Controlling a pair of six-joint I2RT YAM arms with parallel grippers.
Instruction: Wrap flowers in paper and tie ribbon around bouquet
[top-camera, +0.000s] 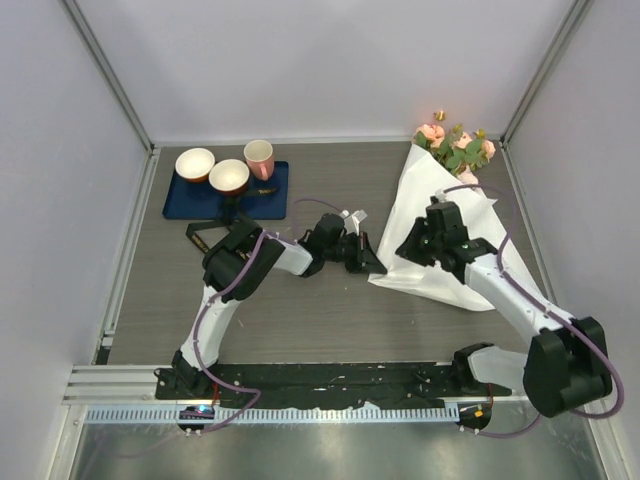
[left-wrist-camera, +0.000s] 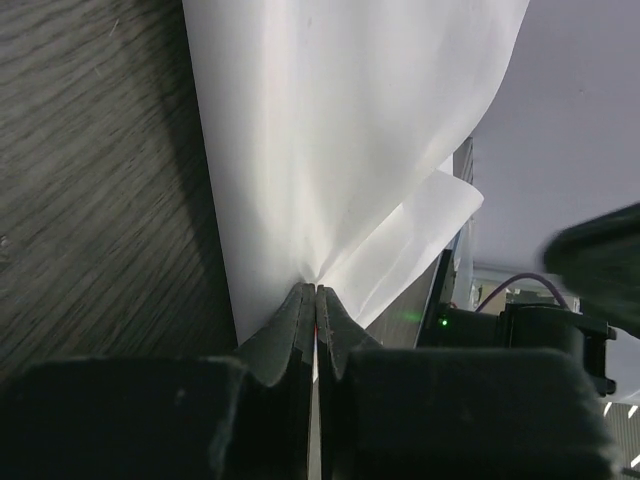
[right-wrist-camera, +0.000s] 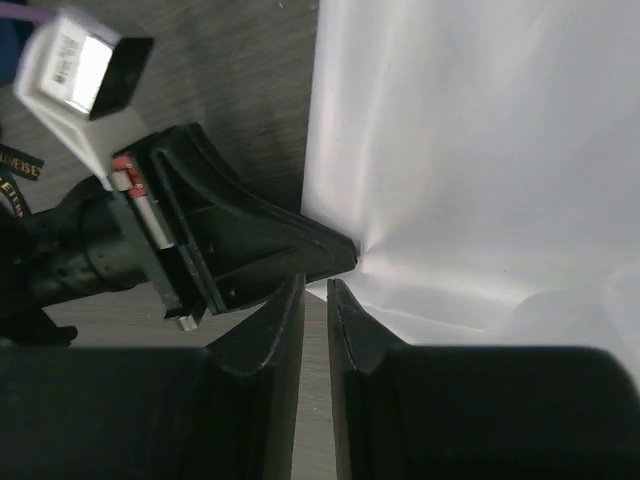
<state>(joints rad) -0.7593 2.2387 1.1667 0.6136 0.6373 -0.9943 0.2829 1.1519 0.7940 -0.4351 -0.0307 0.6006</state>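
Observation:
The white paper (top-camera: 440, 235) lies on the right half of the table, folded over the flowers (top-camera: 455, 145), whose pink roses and green leaves stick out at its far end. My left gripper (left-wrist-camera: 315, 290) is shut on the paper's (left-wrist-camera: 330, 130) near left edge, which puckers at the fingertips. In the top view the left gripper (top-camera: 372, 260) reaches in from the left. My right gripper (right-wrist-camera: 316, 285) sits right beside it with its jaws slightly apart and bare table in the gap; the paper (right-wrist-camera: 470, 150) lies just ahead. A piece of black ribbon (right-wrist-camera: 18, 170) with gold lettering shows at the far left.
A dark blue mat (top-camera: 275, 195) at the back left carries two bowls (top-camera: 195, 163) and a pink cup (top-camera: 259, 157). Metal frame posts and grey walls close in the table's sides. The left gripper's fingers (right-wrist-camera: 260, 240) crowd the right wrist view.

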